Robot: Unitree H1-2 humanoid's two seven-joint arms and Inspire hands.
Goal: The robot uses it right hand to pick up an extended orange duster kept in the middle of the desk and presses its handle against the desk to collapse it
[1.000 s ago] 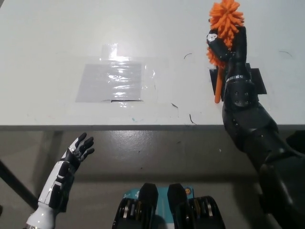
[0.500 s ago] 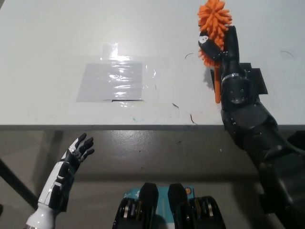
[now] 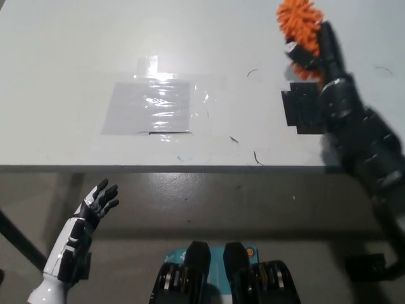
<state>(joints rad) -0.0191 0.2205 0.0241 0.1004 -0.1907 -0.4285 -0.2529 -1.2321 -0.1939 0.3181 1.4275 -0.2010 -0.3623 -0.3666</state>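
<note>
The black right hand (image 3: 311, 54) was closed around the fluffy orange duster (image 3: 302, 25), gripping it by its shaggy head. The duster sat at the far right of the white table (image 3: 76, 76), directly beyond the black rectangular patch (image 3: 302, 109) on the tabletop. Only the orange head showed; the handle was hidden behind the hand and forearm, so its length could not be read. The black arm ran from the lower right edge of the view up across the near edge of the table and over the right side of the black patch. Whether the duster touched the table could not be told.

A clear glossy taped sheet (image 3: 147, 106) lay flat on the table, well to the left of the black patch. A few small dark marks sat on the surface between the sheet and the patch.

The white left hand (image 3: 95, 204) rested below the near edge of the table, far left of the black patch, holding nothing, fingers spread apart.
</note>
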